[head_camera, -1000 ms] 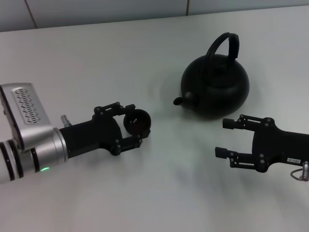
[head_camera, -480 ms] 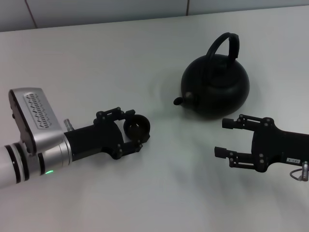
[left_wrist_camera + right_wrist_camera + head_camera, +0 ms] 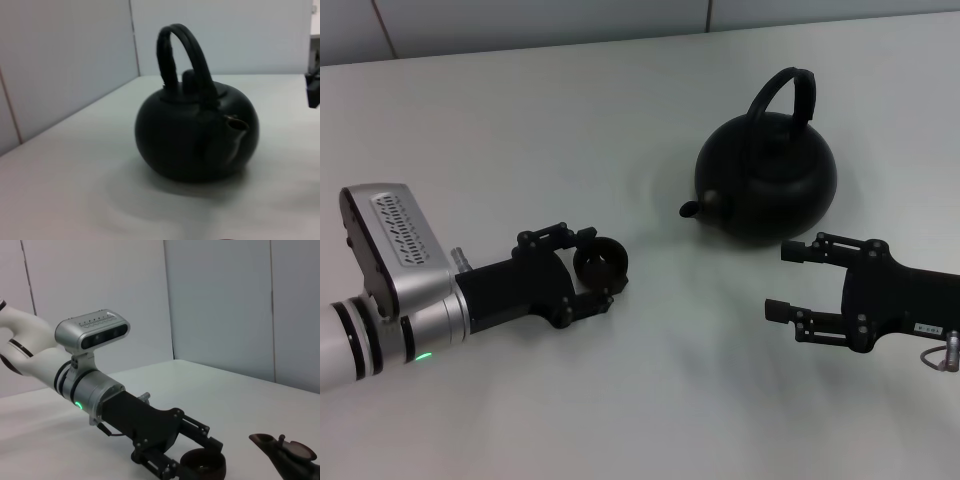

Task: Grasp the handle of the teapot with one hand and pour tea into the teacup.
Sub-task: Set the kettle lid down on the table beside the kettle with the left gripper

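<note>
Left gripper [image 3: 592, 267]: fingers closed around the teacup [image 3: 601, 263].
Right gripper [image 3: 798, 282]: fingers spread apart, holding nothing, just beside the teapot [image 3: 767, 183].
Handle [image 3: 785, 95]: upright.

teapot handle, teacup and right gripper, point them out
handle [image 3: 790, 88], head view, top of the arch
teacup [image 3: 601, 262], head view, dark inside
right gripper [image 3: 783, 281], head view, midway between its fingertips

Light was even, diffuse, from overhead; the white tabletop [image 3: 620, 400] showed only faint soft shadows. The teapot [image 3: 196, 140] looked slightly soft-focused in the left wrist view. No glare.
</note>
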Robot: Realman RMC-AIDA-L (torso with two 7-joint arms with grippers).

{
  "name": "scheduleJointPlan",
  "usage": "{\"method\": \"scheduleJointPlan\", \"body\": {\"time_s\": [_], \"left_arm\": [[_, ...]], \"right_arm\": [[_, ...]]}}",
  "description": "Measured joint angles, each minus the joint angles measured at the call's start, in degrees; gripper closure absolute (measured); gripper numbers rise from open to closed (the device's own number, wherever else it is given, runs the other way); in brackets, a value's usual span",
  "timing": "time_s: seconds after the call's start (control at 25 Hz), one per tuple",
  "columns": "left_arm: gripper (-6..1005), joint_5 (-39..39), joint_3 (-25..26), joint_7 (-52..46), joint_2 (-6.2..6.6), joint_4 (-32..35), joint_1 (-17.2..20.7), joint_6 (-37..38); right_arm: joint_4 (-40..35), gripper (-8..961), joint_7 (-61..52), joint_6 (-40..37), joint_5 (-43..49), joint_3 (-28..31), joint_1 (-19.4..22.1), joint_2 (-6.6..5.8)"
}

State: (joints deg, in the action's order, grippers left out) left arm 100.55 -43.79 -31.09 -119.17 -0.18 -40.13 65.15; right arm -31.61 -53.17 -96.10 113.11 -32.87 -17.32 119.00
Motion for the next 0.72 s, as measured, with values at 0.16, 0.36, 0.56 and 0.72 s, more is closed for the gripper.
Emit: {"method": "scheduleJointPlan", "body": {"time_s": [0.16, 0.36, 0.56, 0.72], "left_arm": [[313, 0.0, 0.76, -0.12, 0.0, -0.26, -0.04, 0.02], [271, 0.07, 0.79, -0.21, 0.0, -0.53, -0.21, 0.08], [186, 0.06, 2.15, -0.06, 0.06, 0.31, 0.68, 4.0], [186, 0.02, 3.79, -4.17, 0.77, 7.02, 5.56, 16.71]], "right_arm": [[-0.03, 214, 0.0, -0.03, 0.0, 0.0, -0.06, 0.0], [-0.02, 213, 0.0, -0.06, 0.0, 0.0, -0.13, 0.0], [0.04, 213, 0.0, -0.06, 0.0, 0.0, -0.16, 0.0], [0.06, 213, 0.0, 0.01, 0.0, 0.0, -0.17, 0.0]]}}
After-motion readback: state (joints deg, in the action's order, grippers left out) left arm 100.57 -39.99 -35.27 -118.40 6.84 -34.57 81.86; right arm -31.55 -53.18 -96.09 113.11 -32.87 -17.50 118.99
